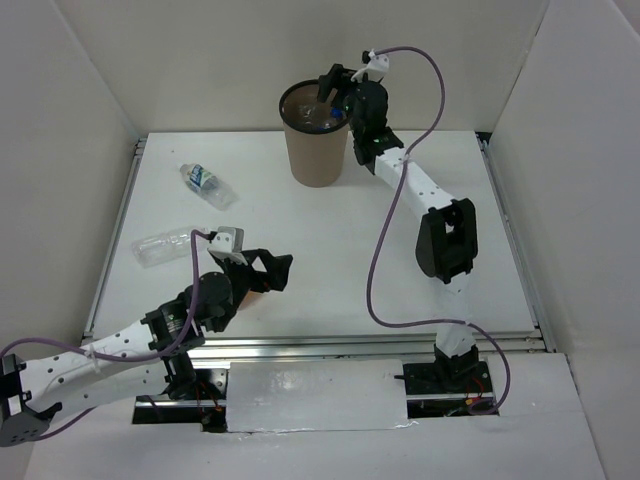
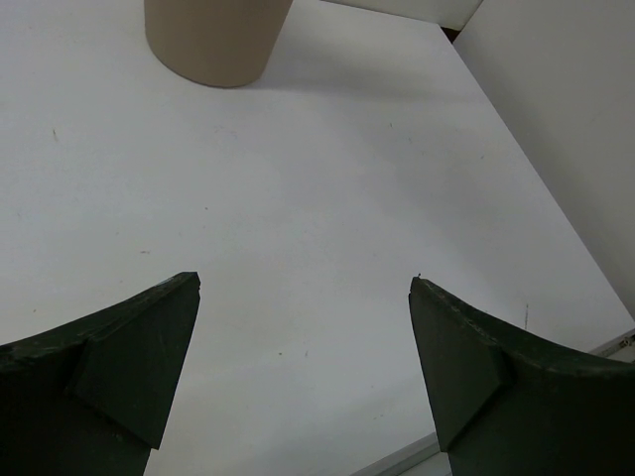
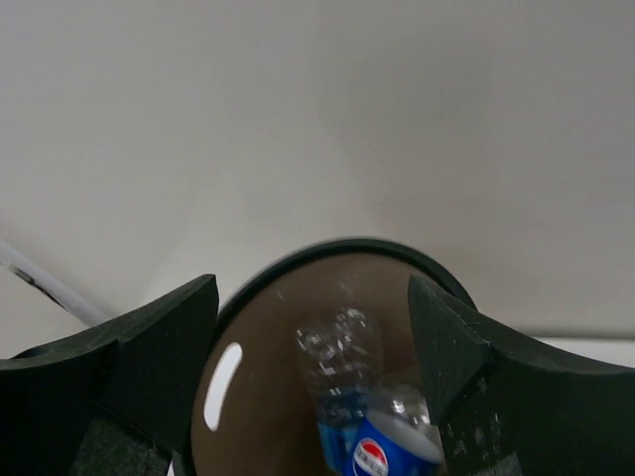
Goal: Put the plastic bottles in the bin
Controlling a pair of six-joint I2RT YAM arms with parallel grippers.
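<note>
The bin [image 1: 315, 150], a tall brown cup with a black rim, stands at the back middle of the table. My right gripper [image 1: 330, 88] hangs just over its mouth, open. In the right wrist view the right gripper [image 3: 313, 288] looks down into the bin [image 3: 347, 248], where a clear bottle [image 3: 342, 357] and a blue-labelled bottle [image 3: 392, 451] lie loose below the fingers. Two bottles lie on the table at the left: a blue-labelled one [image 1: 205, 183] and a bare clear one [image 1: 165, 247]. My left gripper [image 1: 268, 272] is open near the front, right of the bare bottle, with nothing between its fingers [image 2: 149, 347].
White walls close the table in on the left, back and right. A metal rail [image 1: 370, 340] runs along the near edge. The left wrist view shows bare white table with the foot of the bin [image 2: 213, 40] far ahead.
</note>
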